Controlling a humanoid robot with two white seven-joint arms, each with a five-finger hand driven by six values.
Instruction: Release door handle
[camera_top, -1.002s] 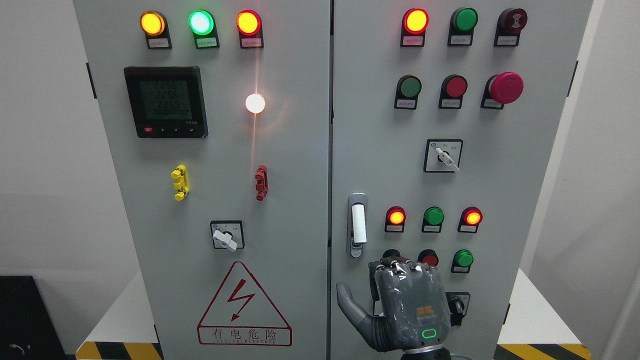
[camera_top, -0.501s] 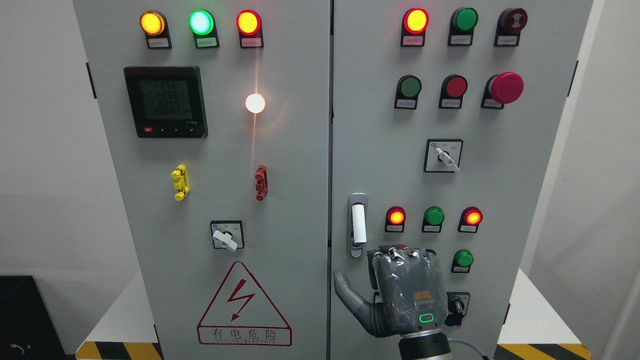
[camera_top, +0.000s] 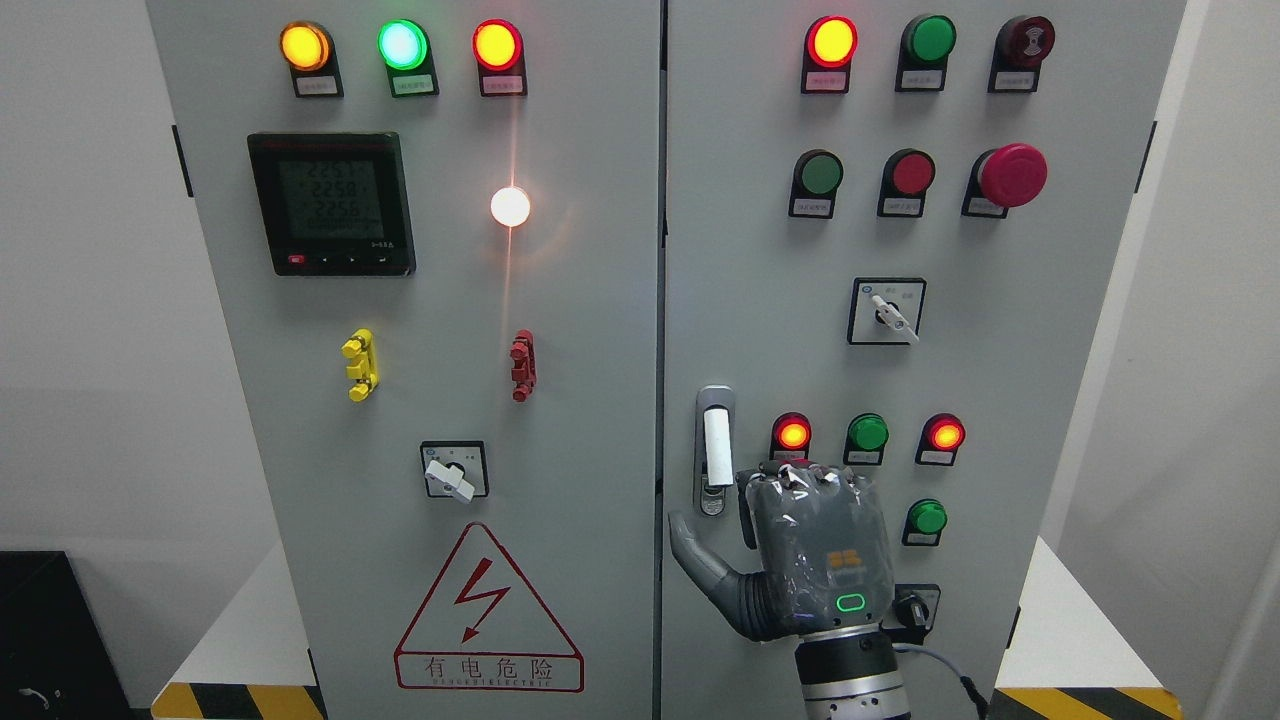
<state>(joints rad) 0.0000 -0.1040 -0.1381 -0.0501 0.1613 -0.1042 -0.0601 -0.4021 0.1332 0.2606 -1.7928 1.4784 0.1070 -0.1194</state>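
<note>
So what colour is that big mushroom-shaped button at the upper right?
Red: the mushroom button, clearest in the head view.

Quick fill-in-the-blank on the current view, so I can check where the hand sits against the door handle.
1. The right hand is ___ the door handle, not gripping it.
2. The door handle sits on the ___ cabinet door.
3. The emergency stop button is coloured ___.
4. The triangular warning sign is on the ___ door.

Missing words: below; right; red; left

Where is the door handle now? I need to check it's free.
Head view: the handle sits at the right door's left edge, left of a red lamp, just above-left of the right hand.
</note>
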